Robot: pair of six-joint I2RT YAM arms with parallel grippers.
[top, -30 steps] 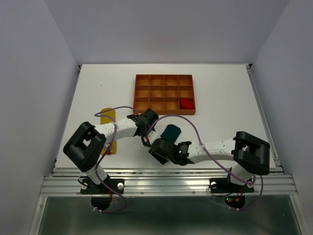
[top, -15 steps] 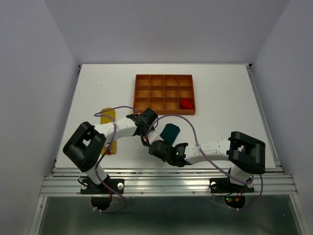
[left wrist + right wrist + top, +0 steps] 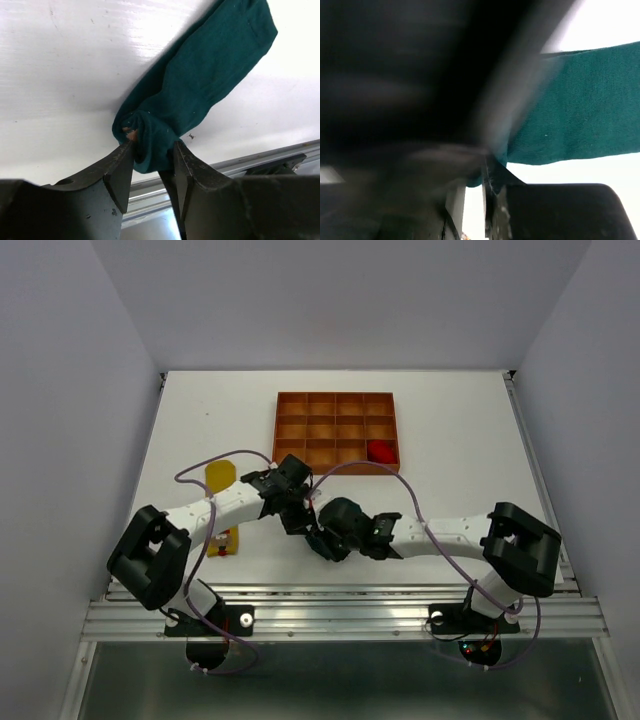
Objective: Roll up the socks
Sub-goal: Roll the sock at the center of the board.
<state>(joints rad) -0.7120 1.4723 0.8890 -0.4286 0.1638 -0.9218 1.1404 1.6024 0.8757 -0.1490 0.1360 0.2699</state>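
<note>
Near the table's (image 3: 450, 420) front edge, teal sock (image 3: 200, 85) is half rolled: left gripper (image 3: 152, 150) is opening, letting go of the rolled end, tail flat behind. Crowding the same end, right gripper (image 3: 328, 540) pinches the sock. Bundled in the tray (image 3: 290, 400), red sock (image 3: 379, 451) looks done; yellow sock (image 3: 220, 477) lies flat at left, unrolled.

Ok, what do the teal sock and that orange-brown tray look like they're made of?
The teal sock: soft knit fabric, matte; fine weave, lint specks, and it bunches into a roll. The compartmented tray: rigid, matte orange-brown, with thin straight dividers; probably plastic, possibly wood, too small to tell.
</note>
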